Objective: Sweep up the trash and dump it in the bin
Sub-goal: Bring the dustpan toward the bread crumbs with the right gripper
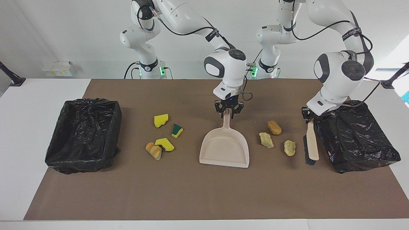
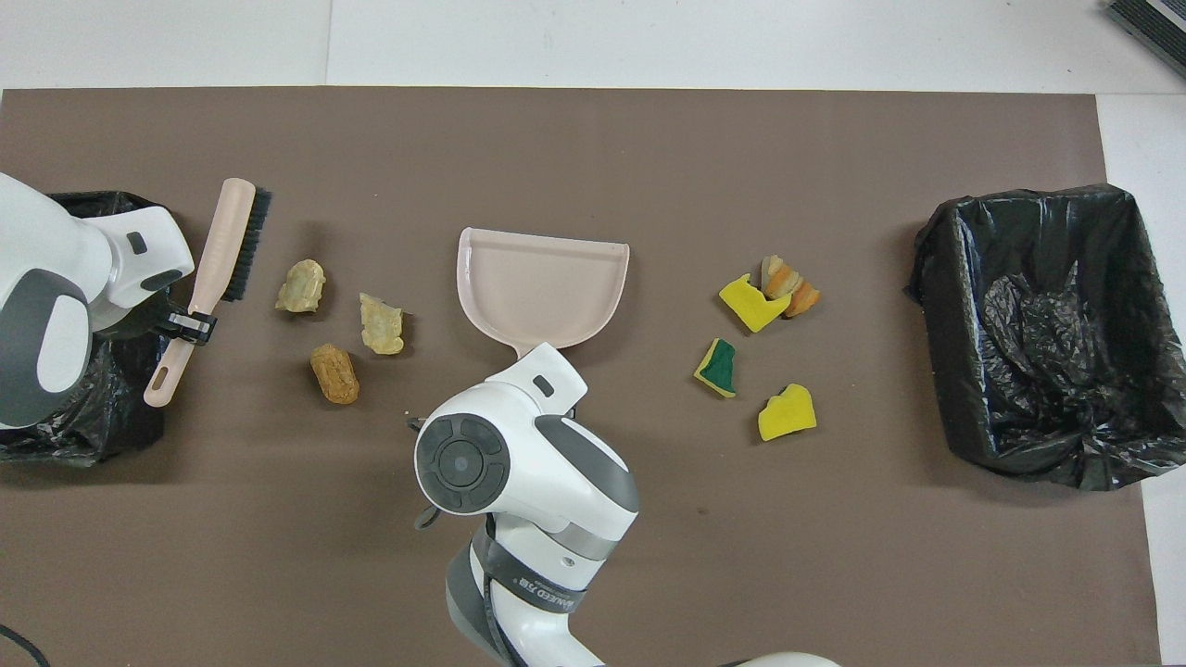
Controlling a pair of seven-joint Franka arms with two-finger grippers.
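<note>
The beige dustpan point(image 1: 224, 150) point(image 2: 542, 287) lies flat mid-mat, handle toward the robots. My right gripper point(image 1: 227, 111) is closing on the handle's end; in the overhead view its wrist hides it. My left gripper point(image 1: 308, 115) point(image 2: 190, 324) is shut on the handle of the brush point(image 1: 311, 140) point(image 2: 222, 245), whose bristles face three tan trash lumps point(image 1: 274, 127) point(image 1: 266, 140) point(image 1: 289, 148). The brush hangs between those lumps and a bin. More trash lies toward the right arm's end: yellow sponge pieces point(image 1: 160, 120) point(image 1: 176, 130) point(image 1: 164, 144) and an orange lump point(image 1: 154, 150).
A black-lined bin point(image 1: 354, 134) point(image 2: 102, 408) stands at the left arm's end, right beside the brush. Another black-lined bin point(image 1: 84, 134) point(image 2: 1019, 199) stands at the right arm's end. A brown mat point(image 1: 204, 191) covers the table.
</note>
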